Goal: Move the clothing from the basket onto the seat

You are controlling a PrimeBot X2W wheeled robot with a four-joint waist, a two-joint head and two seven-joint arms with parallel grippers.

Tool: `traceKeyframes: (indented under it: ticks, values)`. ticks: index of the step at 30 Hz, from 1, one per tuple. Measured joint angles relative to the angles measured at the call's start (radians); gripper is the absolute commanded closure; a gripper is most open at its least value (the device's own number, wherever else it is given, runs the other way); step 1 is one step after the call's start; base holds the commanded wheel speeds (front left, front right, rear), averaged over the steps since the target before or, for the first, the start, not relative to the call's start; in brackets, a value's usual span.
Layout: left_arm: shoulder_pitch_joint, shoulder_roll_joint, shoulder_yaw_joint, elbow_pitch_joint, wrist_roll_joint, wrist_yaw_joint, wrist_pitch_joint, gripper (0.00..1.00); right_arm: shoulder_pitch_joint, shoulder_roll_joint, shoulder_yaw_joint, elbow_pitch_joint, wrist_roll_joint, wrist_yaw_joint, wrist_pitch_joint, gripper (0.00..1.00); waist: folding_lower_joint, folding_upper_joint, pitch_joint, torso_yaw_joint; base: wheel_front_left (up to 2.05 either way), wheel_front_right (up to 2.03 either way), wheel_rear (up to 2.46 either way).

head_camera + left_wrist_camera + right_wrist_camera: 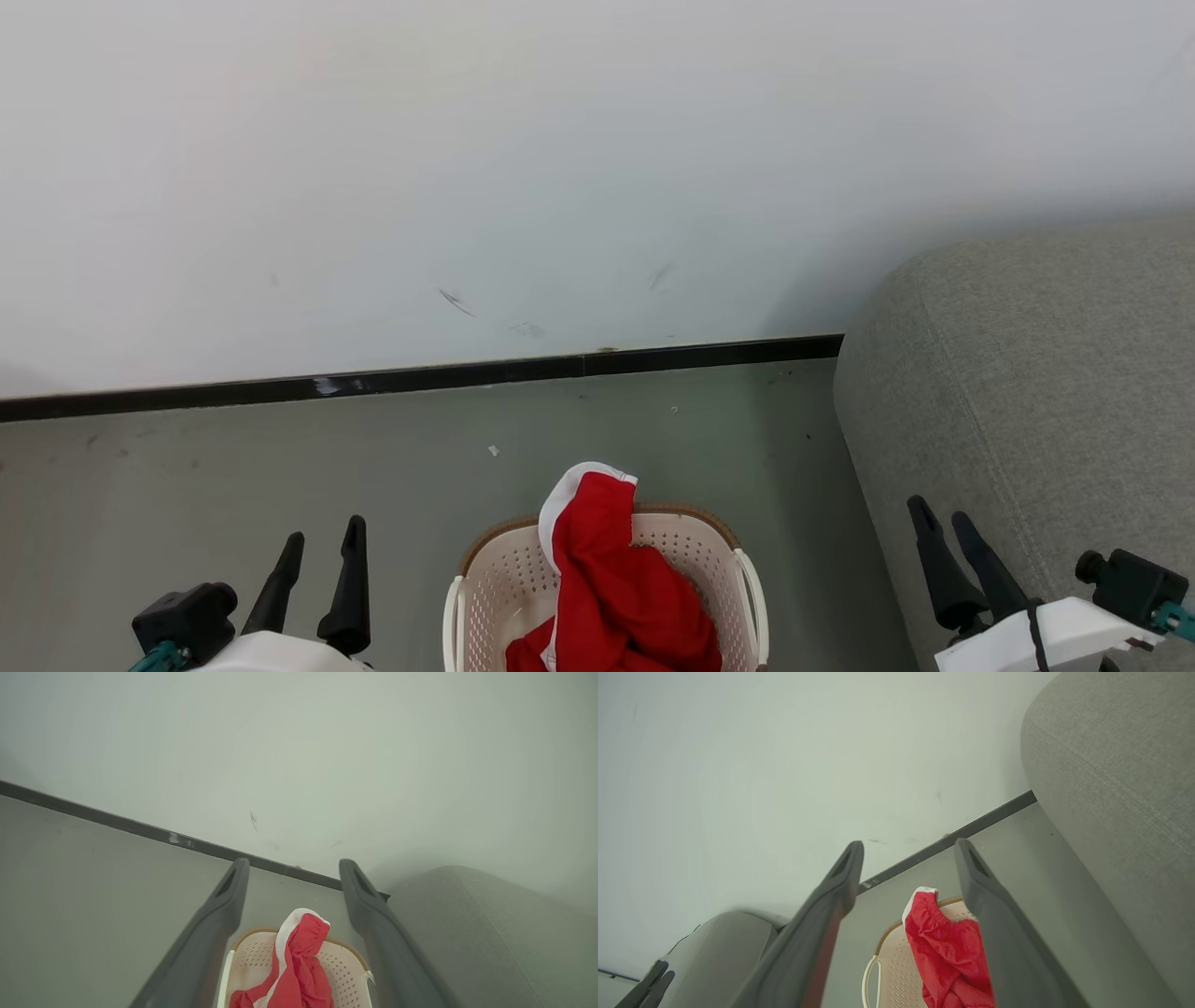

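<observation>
Red clothing (621, 579) heaped in basket (495, 579) beside seat (1046, 373); left gripper (325, 530), right gripper (939, 510) spread wide, empty, seemingly poised for first grab.

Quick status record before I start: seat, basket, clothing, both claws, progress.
seat: grey, visible part bare
basket: cream, on the floor, left of the seat
clothing: red, white trim, heaped in the basket, one end over its far rim
left claw: open, empty, left of the basket
right claw: open, empty, near the seat
progress: clothing not yet on the seat
</observation>
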Motion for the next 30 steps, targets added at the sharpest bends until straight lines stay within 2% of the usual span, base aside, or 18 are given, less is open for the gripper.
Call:
traceKeyframes:
  ticks: [7,30]
  values:
    - [0.006,0.011,-0.021,-0.017,0.102,0.033,-0.023,0.00,0.013,0.007,0.007,-0.007,-0.117,0.000,-0.022,0.00,-0.0023,0.0000,0.003,0.001,0.00,0.00,0.00]
    - [0.040,0.016,-0.079,-0.068,0.400,0.118,-0.110,0.00,0.037,0.013,0.044,-0.041,-0.474,0.000,-0.089,0.00,-0.0032,0.0000,-0.015,0.004,0.00,0.00,0.00]
